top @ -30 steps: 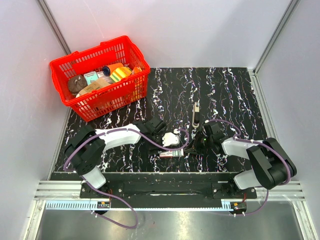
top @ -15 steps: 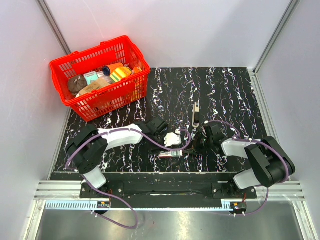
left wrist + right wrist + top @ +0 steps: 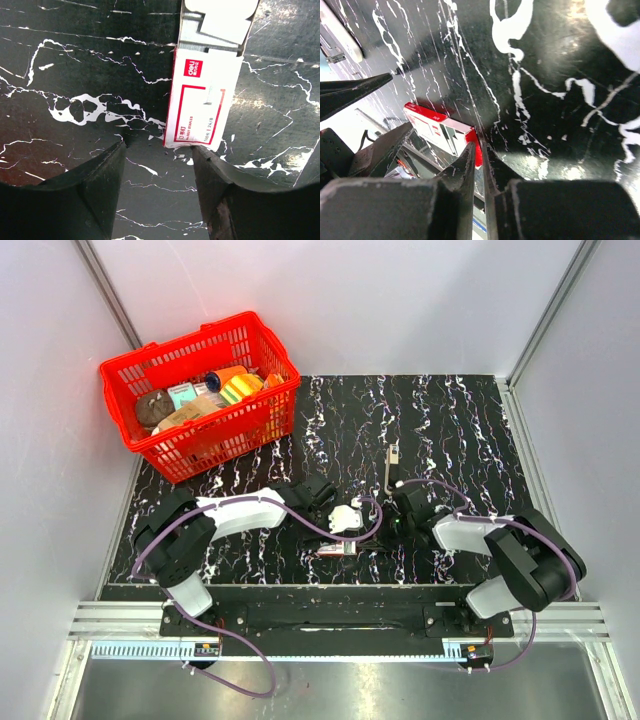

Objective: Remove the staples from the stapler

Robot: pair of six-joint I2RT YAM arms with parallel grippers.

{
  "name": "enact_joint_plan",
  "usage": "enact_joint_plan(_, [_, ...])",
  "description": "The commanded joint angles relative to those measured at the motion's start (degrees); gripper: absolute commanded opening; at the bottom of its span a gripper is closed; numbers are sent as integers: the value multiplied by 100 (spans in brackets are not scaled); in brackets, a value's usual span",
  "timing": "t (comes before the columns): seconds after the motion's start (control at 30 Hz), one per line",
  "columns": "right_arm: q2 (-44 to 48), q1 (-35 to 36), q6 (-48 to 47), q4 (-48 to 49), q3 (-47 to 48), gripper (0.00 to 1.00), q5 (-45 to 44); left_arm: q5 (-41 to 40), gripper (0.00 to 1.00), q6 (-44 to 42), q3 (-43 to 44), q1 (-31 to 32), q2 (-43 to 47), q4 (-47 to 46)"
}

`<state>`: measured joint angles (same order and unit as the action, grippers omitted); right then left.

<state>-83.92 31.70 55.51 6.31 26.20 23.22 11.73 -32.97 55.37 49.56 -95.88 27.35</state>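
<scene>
The stapler is a slim pale grey bar lying on the black marbled mat, pointing away from me. My right gripper sits just in front of its near end, not touching it. In the right wrist view the right gripper is shut, fingertips low at the mat beside a red-and-white staple box. My left gripper is open and empty. The same staple box with its red-framed label lies just beyond its fingertips, with rows of staples showing at its open end.
A red basket full of small items stands at the back left. The staple box lies near the mat's front edge, between the grippers. A pale object shows at the right wrist view's corner.
My right gripper has moved a little left, toward the staple box. My left arm has barely moved.
</scene>
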Motion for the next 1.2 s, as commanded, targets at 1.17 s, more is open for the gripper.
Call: enact_joint_plan(1.17, [68, 671, -593, -2018, 904, 52, -1408, -13, 75, 247, 799, -596, 745, 779])
